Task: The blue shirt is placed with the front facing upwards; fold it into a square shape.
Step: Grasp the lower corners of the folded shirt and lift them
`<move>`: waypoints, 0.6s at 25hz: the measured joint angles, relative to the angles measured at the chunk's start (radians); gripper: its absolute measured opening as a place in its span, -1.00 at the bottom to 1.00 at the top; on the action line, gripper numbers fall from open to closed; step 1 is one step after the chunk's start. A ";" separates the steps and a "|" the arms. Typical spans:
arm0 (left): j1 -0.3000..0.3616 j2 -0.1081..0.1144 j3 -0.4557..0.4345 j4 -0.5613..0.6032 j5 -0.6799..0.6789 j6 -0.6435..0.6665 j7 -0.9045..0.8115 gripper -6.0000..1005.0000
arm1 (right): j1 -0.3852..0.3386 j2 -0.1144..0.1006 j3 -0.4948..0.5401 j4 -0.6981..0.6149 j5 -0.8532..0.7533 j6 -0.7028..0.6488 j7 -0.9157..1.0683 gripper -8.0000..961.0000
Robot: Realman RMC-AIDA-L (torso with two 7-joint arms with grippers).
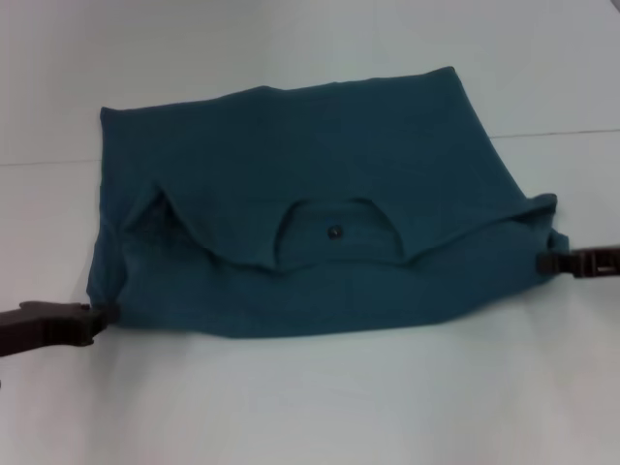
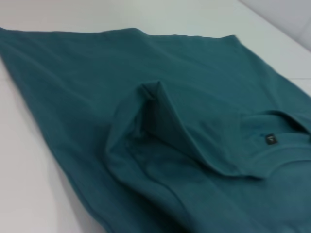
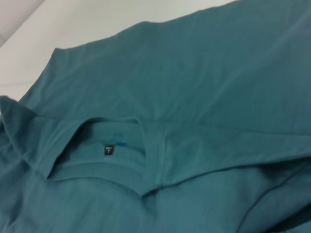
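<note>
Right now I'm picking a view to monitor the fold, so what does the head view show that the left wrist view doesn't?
Only the head view shows both grippers: the left gripper at the blue shirt's near left corner, the right gripper at its right edge, plus the shirt's whole outline on the table. Only the left wrist view shows the whole raised fold left of the collar up close. Both show the neck label inside the collar.

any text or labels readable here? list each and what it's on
Neck label inside the collar of the blue shirt: small pale marks, too blurred to read.
Faint blue print just above that label: unreadable.
No other text shows; no chest lettering is visible on the folded shirt.
</note>
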 joint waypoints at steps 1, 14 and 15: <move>0.004 0.000 -0.012 0.006 0.000 0.028 -0.003 -0.99 | -0.011 0.000 0.000 -0.010 0.000 -0.017 -0.009 -0.92; 0.016 0.021 -0.203 0.007 0.035 0.277 -0.020 -0.99 | -0.128 0.020 0.071 -0.046 0.003 -0.229 -0.170 -0.92; 0.017 0.021 -0.204 0.007 0.041 0.282 -0.024 -0.99 | -0.138 0.021 0.075 -0.047 0.003 -0.246 -0.184 -0.92</move>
